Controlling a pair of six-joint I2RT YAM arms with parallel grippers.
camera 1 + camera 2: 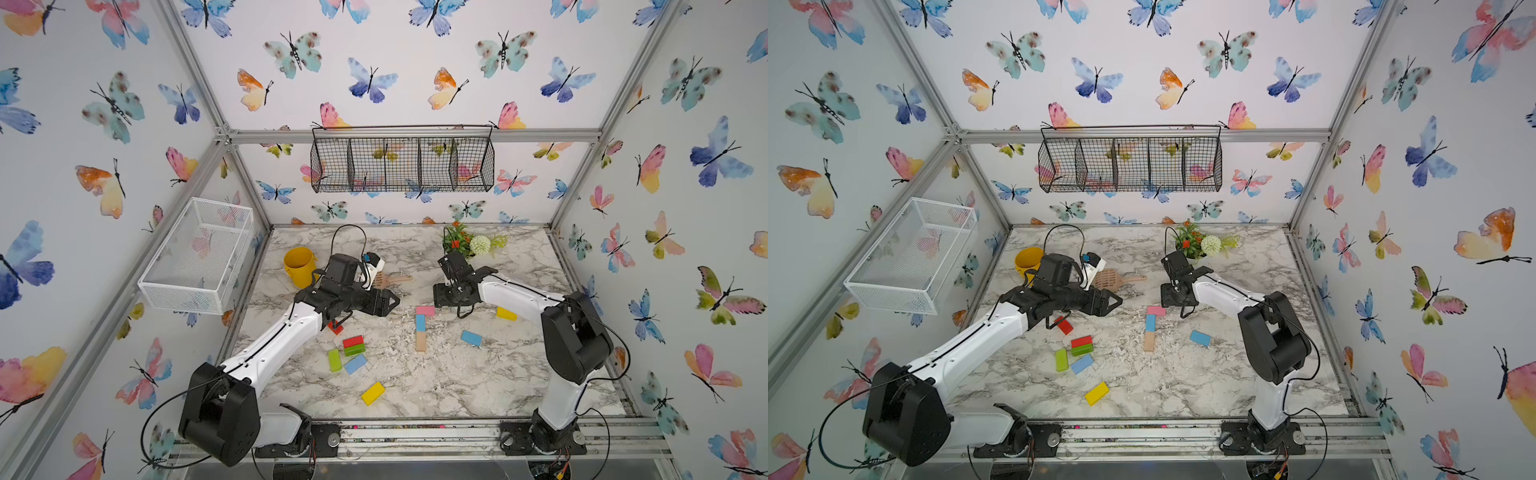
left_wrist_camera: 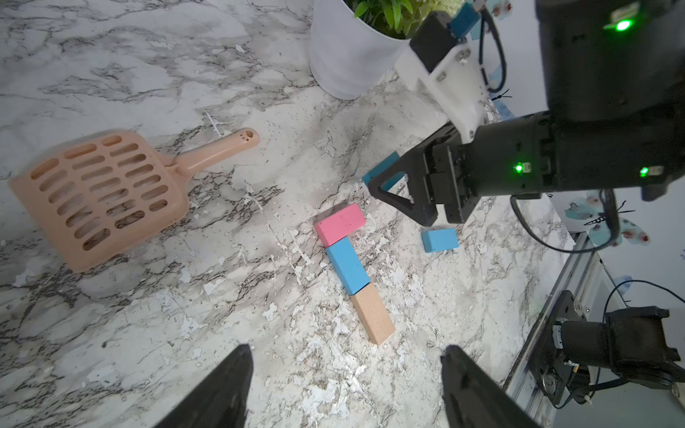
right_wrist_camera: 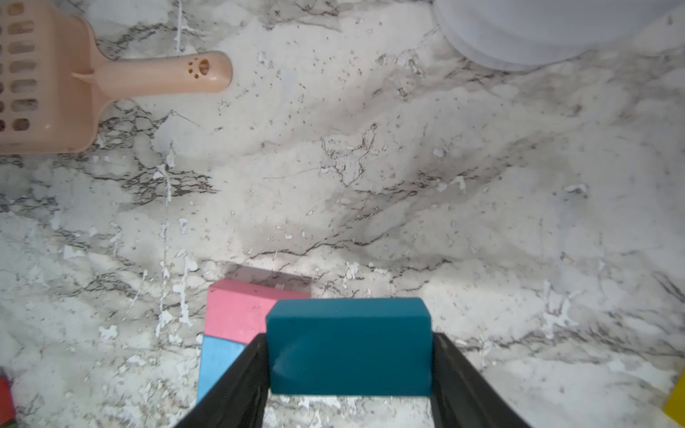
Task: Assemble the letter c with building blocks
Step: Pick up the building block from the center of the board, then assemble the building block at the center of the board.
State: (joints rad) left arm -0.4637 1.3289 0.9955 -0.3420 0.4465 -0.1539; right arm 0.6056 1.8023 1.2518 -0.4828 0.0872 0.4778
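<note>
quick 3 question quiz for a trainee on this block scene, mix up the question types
1. True or false: the left gripper is holding a block.
2. Which colour of block is clamped in the right gripper? A. red B. teal C. yellow
3. Fill in: in the row already laid on the table, the light blue block lies between the pink block and the ___ block.

Key
1. False: its jaws stand open with nothing between them.
2. B: the teal block.
3. The tan block.
</note>
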